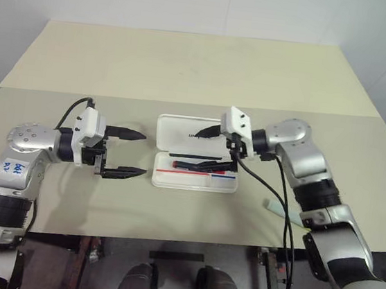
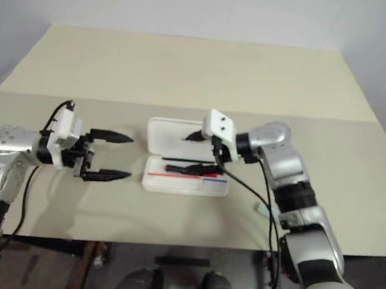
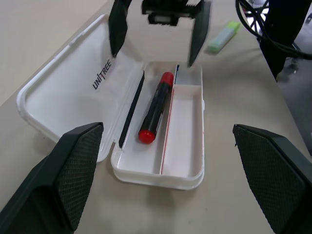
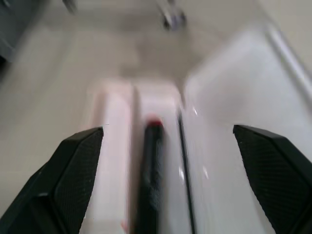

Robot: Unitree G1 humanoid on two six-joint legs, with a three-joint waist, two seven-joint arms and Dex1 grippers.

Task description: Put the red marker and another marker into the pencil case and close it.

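The pencil case (image 1: 196, 156) lies open near the middle of the table (image 1: 188, 67), its lid laid flat behind its tray. The red marker (image 3: 155, 107) lies lengthwise in the tray's compartment next to the hinge. The other marker (image 3: 223, 36) lies on the table to the right of the case, well apart from it, nearer the front edge.

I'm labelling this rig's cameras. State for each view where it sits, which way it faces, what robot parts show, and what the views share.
Left eye, right eye: on the head, looking forward and down at the table; both arms show, left hand and right hand open.
Left wrist: looks along its own fingers into the open pencil case, toward the red marker.
Right wrist: looks past its own fingers into the case.
Shared: the red marker lying inside the case.
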